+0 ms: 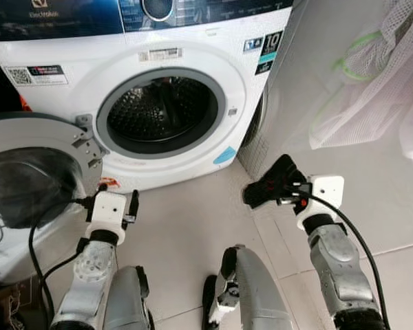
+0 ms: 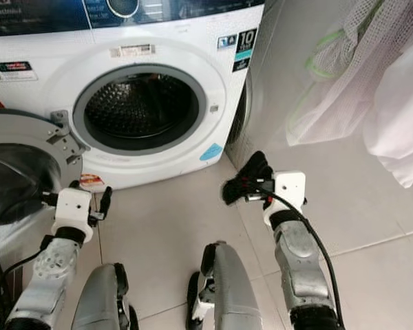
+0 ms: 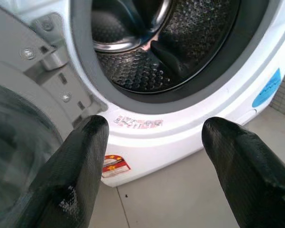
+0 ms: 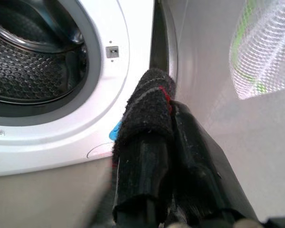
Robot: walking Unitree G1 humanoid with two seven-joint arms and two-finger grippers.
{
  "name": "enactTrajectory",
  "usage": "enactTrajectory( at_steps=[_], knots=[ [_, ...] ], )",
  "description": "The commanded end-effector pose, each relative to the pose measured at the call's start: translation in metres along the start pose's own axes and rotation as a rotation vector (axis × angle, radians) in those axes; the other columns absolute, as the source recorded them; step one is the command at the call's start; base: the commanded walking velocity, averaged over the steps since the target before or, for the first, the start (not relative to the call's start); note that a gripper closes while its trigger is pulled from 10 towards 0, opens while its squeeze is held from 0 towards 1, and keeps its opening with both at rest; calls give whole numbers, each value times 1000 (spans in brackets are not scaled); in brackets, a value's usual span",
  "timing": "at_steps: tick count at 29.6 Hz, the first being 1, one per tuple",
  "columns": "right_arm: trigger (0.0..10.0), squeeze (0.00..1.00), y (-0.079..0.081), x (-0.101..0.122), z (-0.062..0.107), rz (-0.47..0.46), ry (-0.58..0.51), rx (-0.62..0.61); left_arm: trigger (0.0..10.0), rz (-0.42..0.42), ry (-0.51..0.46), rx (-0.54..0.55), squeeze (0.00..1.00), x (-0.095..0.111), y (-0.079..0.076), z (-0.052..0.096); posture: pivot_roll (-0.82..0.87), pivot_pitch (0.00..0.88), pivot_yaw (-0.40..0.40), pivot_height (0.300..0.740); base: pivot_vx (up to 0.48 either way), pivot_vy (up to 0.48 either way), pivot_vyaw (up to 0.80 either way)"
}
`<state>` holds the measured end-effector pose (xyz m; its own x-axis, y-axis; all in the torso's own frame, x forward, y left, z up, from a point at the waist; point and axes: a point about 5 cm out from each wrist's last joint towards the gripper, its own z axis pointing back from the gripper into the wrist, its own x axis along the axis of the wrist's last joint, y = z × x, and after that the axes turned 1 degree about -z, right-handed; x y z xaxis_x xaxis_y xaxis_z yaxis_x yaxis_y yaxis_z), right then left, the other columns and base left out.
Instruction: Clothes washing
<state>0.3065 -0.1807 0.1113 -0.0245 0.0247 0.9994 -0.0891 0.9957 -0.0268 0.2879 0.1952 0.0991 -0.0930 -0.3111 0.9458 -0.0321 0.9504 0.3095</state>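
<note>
Two end effectors are raised before the washer (image 1: 193,89), its door (image 1: 34,179) swung open to my left. My right end effector (image 1: 265,189) is clamped on a dark sock (image 4: 149,111), held above the floor (image 1: 193,234) beside the washer's right corner. My left end effector (image 3: 156,156) is spread apart, empty, below the drum (image 1: 158,110).

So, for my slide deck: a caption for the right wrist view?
Right gripper shut on a black sock, poised beside the open drum of the washing machine.
</note>
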Motion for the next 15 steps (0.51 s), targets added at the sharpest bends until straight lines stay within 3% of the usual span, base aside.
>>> enactTrajectory(
  at_steps=[1,12,15],
  knots=[
    [10000,0,0,-1,2,5,-2,4,10000,-10,50,1,0,-9,0,6,130,276,-88,577,0,0,0],
    [10000,0,0,-2,2,1,12,9,10000,-6,48,-4,0,-9,-1,6,130,275,-90,577,44,0,0],
    [10000,0,1,-2,2,-3,14,11,10000,-6,48,-4,0,-9,-1,6,130,276,-91,577,259,0,-767]
  ],
)
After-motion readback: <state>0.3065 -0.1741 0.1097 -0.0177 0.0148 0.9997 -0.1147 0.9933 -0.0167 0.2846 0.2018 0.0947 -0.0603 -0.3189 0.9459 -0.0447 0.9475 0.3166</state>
